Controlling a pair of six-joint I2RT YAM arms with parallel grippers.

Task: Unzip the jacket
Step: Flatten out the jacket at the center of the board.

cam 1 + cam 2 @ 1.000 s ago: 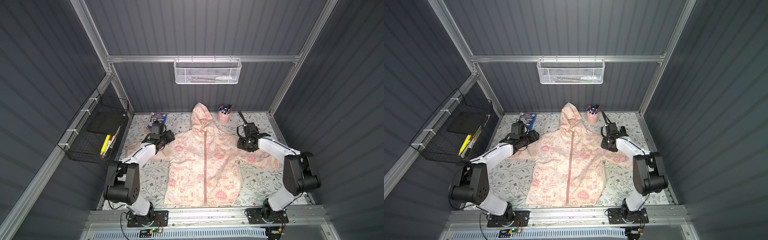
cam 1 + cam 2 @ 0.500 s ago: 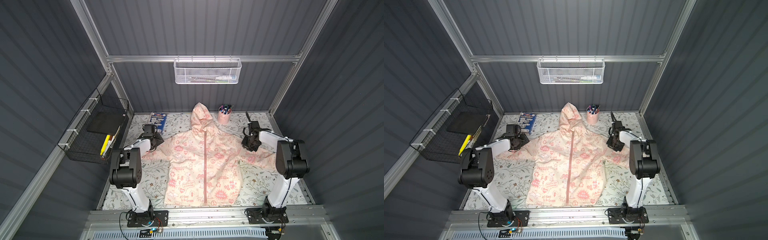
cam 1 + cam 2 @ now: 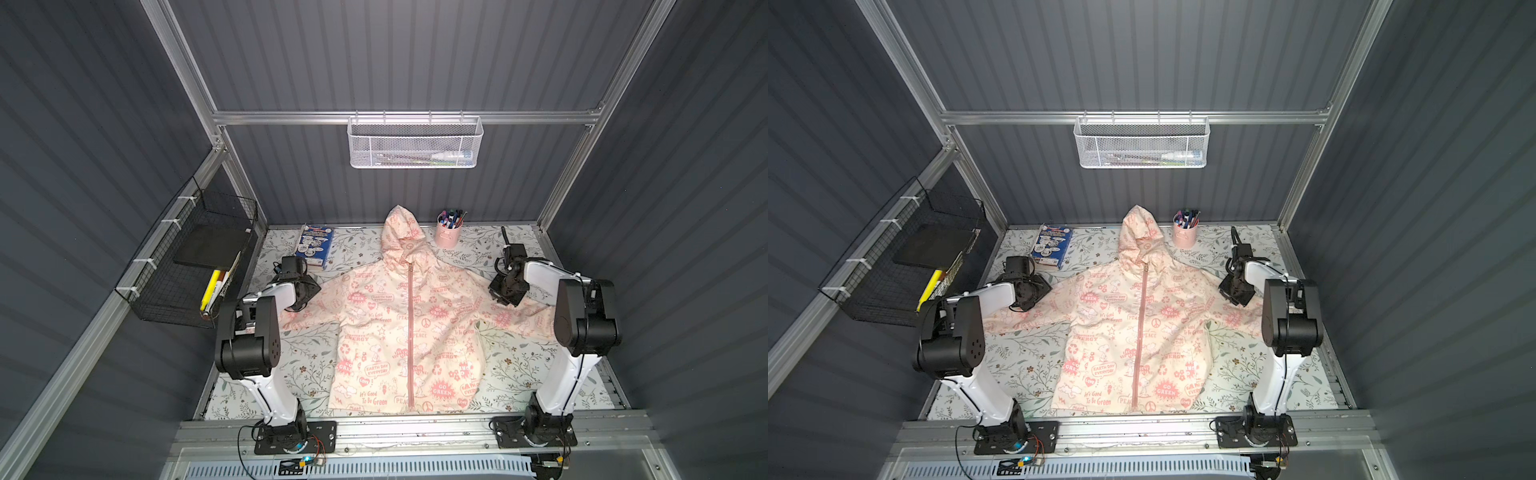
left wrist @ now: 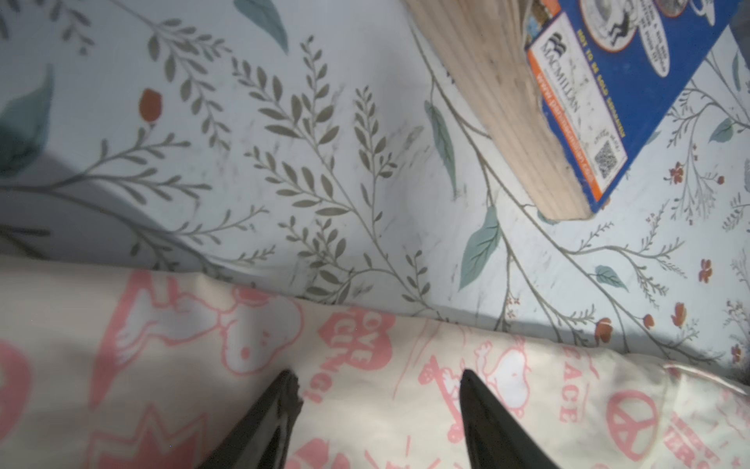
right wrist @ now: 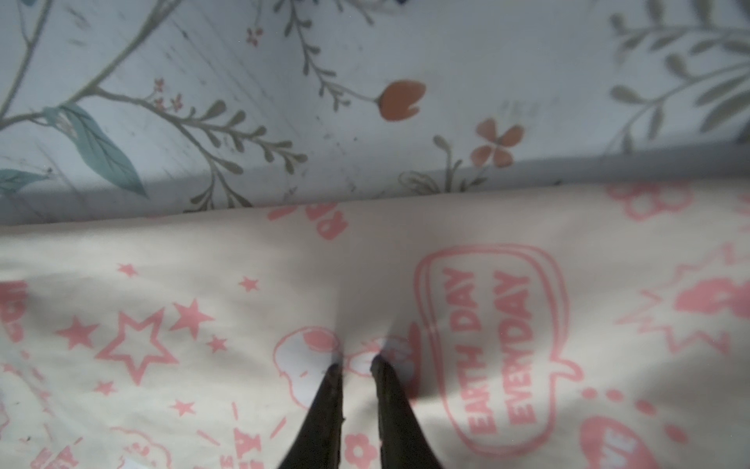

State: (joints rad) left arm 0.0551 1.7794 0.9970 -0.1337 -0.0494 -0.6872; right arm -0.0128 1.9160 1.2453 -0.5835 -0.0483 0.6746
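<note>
We see the jacket [image 3: 409, 332] lengthwise, hood [image 3: 401, 224] at the desk's [image 3: 316, 353] far edge; left gripper [image 4: 377, 372] apart, right gripper [image 5: 356, 362] nearly closed over its sleeve [image 5: 406, 284].

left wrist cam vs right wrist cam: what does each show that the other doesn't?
Left wrist only: a blue book lying on the table cover, and the left hand, fingers wide apart over a jacket sleeve. Right wrist only: the right hand, fingertips nearly together with fabric smooth beneath them, beside an EARTH DAY EVERYDAY print. Both: the cream, pink-printed jacket on the floral table cover.
</note>
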